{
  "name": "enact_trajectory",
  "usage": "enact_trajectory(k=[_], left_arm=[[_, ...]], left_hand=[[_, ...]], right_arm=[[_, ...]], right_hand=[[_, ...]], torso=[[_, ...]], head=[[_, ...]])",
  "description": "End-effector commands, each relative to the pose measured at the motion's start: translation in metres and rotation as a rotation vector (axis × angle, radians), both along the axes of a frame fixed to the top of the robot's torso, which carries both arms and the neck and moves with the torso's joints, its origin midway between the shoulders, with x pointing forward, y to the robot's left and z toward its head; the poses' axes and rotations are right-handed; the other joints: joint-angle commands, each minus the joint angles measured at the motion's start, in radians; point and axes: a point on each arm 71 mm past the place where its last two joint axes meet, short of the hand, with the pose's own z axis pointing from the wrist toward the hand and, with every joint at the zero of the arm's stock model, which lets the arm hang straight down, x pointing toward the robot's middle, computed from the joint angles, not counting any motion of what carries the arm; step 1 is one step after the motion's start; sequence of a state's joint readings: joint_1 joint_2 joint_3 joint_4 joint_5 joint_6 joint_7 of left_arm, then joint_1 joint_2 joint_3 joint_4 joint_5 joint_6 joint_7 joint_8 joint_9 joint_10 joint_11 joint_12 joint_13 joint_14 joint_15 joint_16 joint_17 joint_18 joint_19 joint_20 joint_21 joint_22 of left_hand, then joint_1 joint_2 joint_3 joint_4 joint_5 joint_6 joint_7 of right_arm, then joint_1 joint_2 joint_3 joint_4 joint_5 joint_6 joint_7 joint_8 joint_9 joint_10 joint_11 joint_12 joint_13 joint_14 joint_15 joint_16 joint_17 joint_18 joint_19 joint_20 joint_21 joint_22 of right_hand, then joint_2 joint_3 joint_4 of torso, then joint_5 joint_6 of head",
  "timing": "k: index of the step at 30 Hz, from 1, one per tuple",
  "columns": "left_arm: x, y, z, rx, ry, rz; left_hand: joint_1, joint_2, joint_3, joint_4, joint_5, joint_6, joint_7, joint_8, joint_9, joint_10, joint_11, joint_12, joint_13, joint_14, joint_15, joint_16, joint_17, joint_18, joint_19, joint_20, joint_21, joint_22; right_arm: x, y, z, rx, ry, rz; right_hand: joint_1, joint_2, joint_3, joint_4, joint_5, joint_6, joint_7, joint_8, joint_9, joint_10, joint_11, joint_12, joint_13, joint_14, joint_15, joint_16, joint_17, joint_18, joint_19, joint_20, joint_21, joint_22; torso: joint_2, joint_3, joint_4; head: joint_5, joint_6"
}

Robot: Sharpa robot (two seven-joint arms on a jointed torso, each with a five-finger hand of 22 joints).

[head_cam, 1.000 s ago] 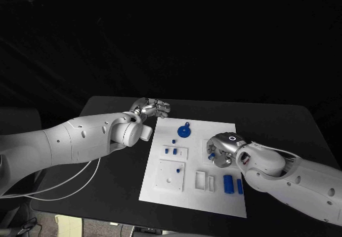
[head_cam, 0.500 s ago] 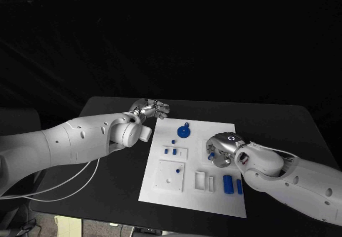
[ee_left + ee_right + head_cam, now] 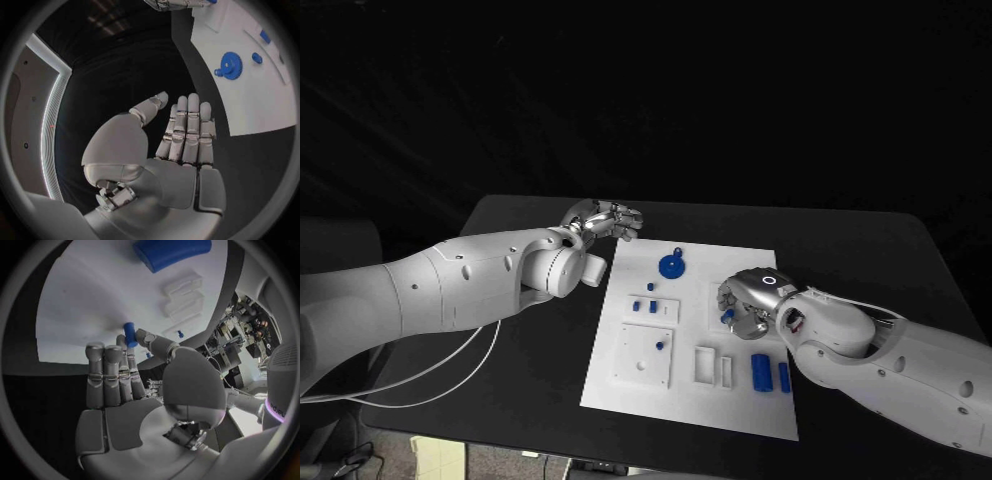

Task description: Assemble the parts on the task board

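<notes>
The right hand (image 3: pixel 744 300) is over the board's (image 3: pixel 747 410) right half, pinching a small blue peg (image 3: pixel 129 334) between thumb and a fingertip while the other fingers stand straight. That fine pinch suits so slim a piece: it leaves the peg's lower end free to go into a hole, I'd judge. In the head view the peg (image 3: pixel 728 316) shows just under the hand, close above the white surface, at about three o'clock from the board's centre.

The left hand (image 3: pixel 606 218) hangs open off the board, at about eleven o'clock from it, over the bare bench (image 3: pixel 862 240), fingers straight and together, holding nothing. It looks parked out of the way so the right arm has room.

On the board the blue gear (image 3: pixel 672 266) lies near the far edge at twelve o'clock. Two blue bars (image 3: pixel 762 371) lie side by side at five o'clock, likely waiting their turn. White fixtures (image 3: pixel 646 355) at seven o'clock carry a few small blue pins (image 3: pixel 655 346), so some of the job looks done already.
</notes>
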State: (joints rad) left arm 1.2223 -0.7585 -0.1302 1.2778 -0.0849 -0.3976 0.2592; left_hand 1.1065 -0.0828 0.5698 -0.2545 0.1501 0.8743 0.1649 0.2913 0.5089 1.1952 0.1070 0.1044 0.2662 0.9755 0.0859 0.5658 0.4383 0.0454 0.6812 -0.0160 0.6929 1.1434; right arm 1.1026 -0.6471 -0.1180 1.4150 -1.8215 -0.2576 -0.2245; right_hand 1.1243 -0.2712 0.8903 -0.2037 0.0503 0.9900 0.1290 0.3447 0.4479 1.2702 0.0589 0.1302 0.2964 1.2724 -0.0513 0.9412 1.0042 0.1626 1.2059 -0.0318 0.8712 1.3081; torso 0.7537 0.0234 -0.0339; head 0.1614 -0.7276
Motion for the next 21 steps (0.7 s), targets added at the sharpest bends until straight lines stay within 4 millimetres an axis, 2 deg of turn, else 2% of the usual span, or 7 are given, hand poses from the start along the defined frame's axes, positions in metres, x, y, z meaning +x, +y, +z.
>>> enact_trajectory(k=[1, 7, 10, 13, 15, 21], left_arm=[[0.0, -0.0022, 0.0012, -0.011, -0.002, -0.014], [0.0, -0.002, 0.0012, -0.011, -0.002, -0.014], [0.0, -0.0025, 0.0012, -0.012, -0.002, -0.016], [0.0, -0.0027, 0.0012, -0.012, -0.002, -0.016], [0.0, -0.0026, 0.0012, -0.012, -0.003, -0.016], [0.0004, -0.0028, 0.0012, -0.011, -0.004, -0.015]], left_hand=[[-0.007, 0.002, 0.001, 0.007, -0.006, -0.005, -0.001, 0.003, -0.001, 0.0, 0.003, -0.004, -0.002, 0.005, 0.0, -0.005, 0.002, 0.006, 0.002, 0.002, -0.005, 0.001], [-0.008, 0.003, 0.001, 0.009, -0.006, -0.005, -0.001, 0.003, -0.001, 0.0, 0.003, -0.005, -0.002, 0.005, 0.0, -0.006, 0.003, 0.007, 0.002, 0.002, -0.005, 0.001], [-0.008, 0.004, 0.001, 0.01, -0.006, -0.005, 0.0, 0.004, -0.002, 0.0, 0.003, -0.005, -0.002, 0.006, 0.0, -0.007, 0.005, 0.007, 0.003, 0.002, -0.006, 0.002], [-0.008, 0.004, 0.001, 0.011, -0.006, -0.005, -0.001, 0.004, -0.002, 0.0, 0.003, -0.005, -0.002, 0.006, 0.0, -0.007, 0.005, 0.007, 0.003, 0.002, -0.006, 0.002], [-0.008, 0.004, 0.001, 0.011, -0.006, -0.005, -0.001, 0.004, -0.002, 0.001, 0.003, -0.005, -0.002, 0.006, 0.0, -0.008, 0.005, 0.007, 0.003, 0.002, -0.006, 0.002], [-0.008, 0.005, 0.002, 0.011, -0.005, -0.005, -0.001, 0.004, -0.002, 0.001, 0.003, -0.005, -0.002, 0.006, 0.0, -0.008, 0.006, 0.007, 0.003, 0.002, -0.006, 0.002]], right_arm=[[-0.0005, -0.0001, -0.0008, -0.004, 0.003, 0.001], [-0.0006, -0.0001, -0.0009, -0.003, 0.005, 0.003], [-0.0011, 0.0008, -0.0005, 0.002, 0.002, 0.005], [-0.0018, 0.0017, 0.0005, 0.009, -0.012, 0.008], [-0.0021, 0.002, 0.0019, 0.018, -0.032, 0.009], [-0.0044, 0.0035, 0.0065, 0.045, -0.074, 0.009]], right_hand=[[0.001, -0.011, -0.006, 0.002, 0.004, -0.006, 0.001, -0.003, -0.001, -0.006, 0.002, -0.006, 0.0, -0.006, 0.001, -0.003, -0.001, 0.099, -0.01, 0.0, 0.001, 0.017], [0.009, -0.005, -0.001, 0.003, 0.004, -0.002, -0.001, -0.002, -0.002, -0.003, 0.001, -0.006, 0.001, -0.006, 0.0, -0.002, -0.002, 0.099, -0.01, -0.002, 0.0, 0.017], [0.019, 0.016, 0.005, 0.003, 0.003, 0.009, -0.006, 0.004, -0.001, 0.009, -0.002, -0.002, 0.005, -0.004, -0.003, 0.0, -0.003, 0.099, -0.007, -0.003, 0.002, 0.017], [0.034, 0.052, 0.012, -0.007, 0.001, 0.033, -0.015, 0.016, 0.003, 0.034, -0.012, 0.01, 0.013, 0.006, -0.013, 0.011, 0.0, 0.099, 0.002, -0.006, 0.011, 0.021], [0.034, 0.062, 0.012, -0.012, -0.001, 0.046, -0.021, 0.024, 0.007, 0.049, -0.019, 0.018, 0.019, 0.011, -0.019, 0.016, 0.002, 0.099, 0.007, -0.008, 0.018, 0.022], [0.033, 0.069, 0.016, -0.02, -0.001, 0.064, -0.03, 0.037, 0.017, 0.074, -0.031, 0.031, 0.034, 0.027, -0.031, 0.03, 0.008, 0.099, 0.023, -0.017, 0.036, 0.022]], torso=[[0.0, 0.0005, 0.0003], [0.0, 0.0009, -0.0003], [0.0, 0.0008, -0.0003], [0.0, 0.0005, -0.0001], [0.0, 0.0005, 0.0001], [0.0, 0.0004, 0.0003]], head=[[0.001, -0.001], [0.001, -0.003], [0.0, -0.002], [0.0, -0.003], [0.0, -0.003], [-0.002, -0.004]])
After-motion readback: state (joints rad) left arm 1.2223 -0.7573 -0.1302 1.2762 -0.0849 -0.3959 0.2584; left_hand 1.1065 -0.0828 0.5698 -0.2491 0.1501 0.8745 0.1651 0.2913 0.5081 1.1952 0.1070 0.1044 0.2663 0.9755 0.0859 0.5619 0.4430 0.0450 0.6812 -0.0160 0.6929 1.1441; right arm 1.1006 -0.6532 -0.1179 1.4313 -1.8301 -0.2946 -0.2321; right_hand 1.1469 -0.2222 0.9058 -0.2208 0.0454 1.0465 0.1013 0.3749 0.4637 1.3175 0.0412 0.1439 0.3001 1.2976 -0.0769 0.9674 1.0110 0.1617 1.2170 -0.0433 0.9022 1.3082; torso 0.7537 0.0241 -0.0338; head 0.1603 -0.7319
